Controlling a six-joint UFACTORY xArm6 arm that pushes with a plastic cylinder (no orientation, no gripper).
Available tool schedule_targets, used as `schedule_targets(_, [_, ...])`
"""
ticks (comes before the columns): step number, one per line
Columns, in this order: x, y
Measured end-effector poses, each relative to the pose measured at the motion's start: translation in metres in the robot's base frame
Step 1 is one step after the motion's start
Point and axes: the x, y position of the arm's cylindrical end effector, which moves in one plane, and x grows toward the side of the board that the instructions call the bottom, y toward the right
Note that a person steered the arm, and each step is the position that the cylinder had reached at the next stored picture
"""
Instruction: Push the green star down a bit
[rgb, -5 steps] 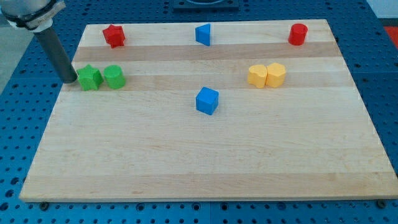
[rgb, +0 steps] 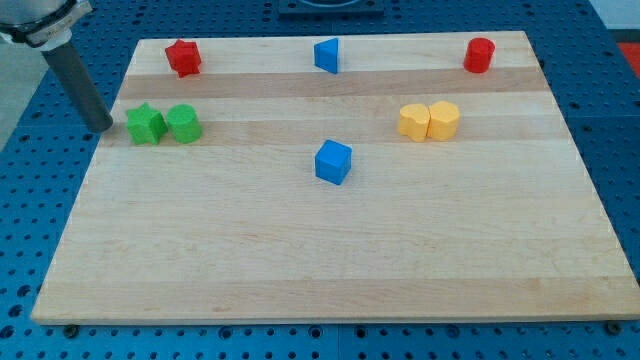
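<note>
Nearest on the table (rgb: 330, 270) is the blue cube (rgb: 333, 161), well right of the green star (rgb: 146, 124). The green cylinder (rgb: 184, 123) touches the star's right side. My tip (rgb: 104, 127), with no fingers to open or close, sits just left of the star: approach step. Next it needs to get above the star and press toward the view's bottom.

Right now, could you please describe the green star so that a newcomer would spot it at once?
Start at the wooden board's edge at the view's left, where my tip rests. Two green blocks sit together just right of it. The green star-shaped block is the left one, pointed, unlike the rounded green cylinder block beside it.
</note>
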Motion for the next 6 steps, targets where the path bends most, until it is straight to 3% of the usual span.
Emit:
schedule_targets(2, [-0.029, 0.026])
schedule_targets(6, [-0.015, 0.051])
